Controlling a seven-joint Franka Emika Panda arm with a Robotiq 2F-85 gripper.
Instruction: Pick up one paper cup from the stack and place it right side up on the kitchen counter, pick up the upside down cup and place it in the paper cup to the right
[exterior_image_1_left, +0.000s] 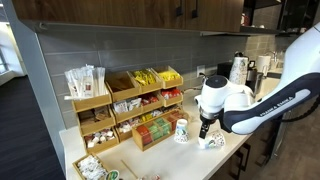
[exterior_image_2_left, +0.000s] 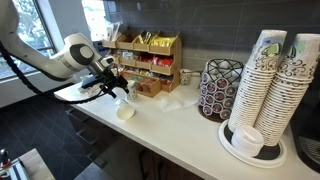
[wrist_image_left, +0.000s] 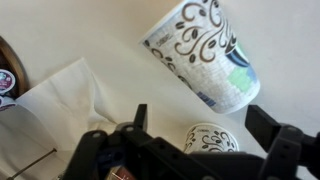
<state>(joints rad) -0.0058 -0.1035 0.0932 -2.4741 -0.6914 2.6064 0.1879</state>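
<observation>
Wide-apart gripper (wrist_image_left: 203, 125) over patterned cup (wrist_image_left: 216, 136), wrist view; stack (exterior_image_2_left: 262, 85) in an exterior view only.

Dark upper cabinets (exterior_image_1_left: 150, 10) hang above a grey wall (exterior_image_1_left: 120, 50). Daylight enters through a window (exterior_image_2_left: 30, 25), visible in both exterior views. The floor (exterior_image_2_left: 40, 130) is dark.

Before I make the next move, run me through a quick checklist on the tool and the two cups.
1. The tool is open: ok.
2. The near cup sits between the fingers: no.
3. The near cup is upside down: no, on its side.
4. The far cup is clear of the fingers: ok.
5. The napkin is clear of the fingers: ok.
</observation>
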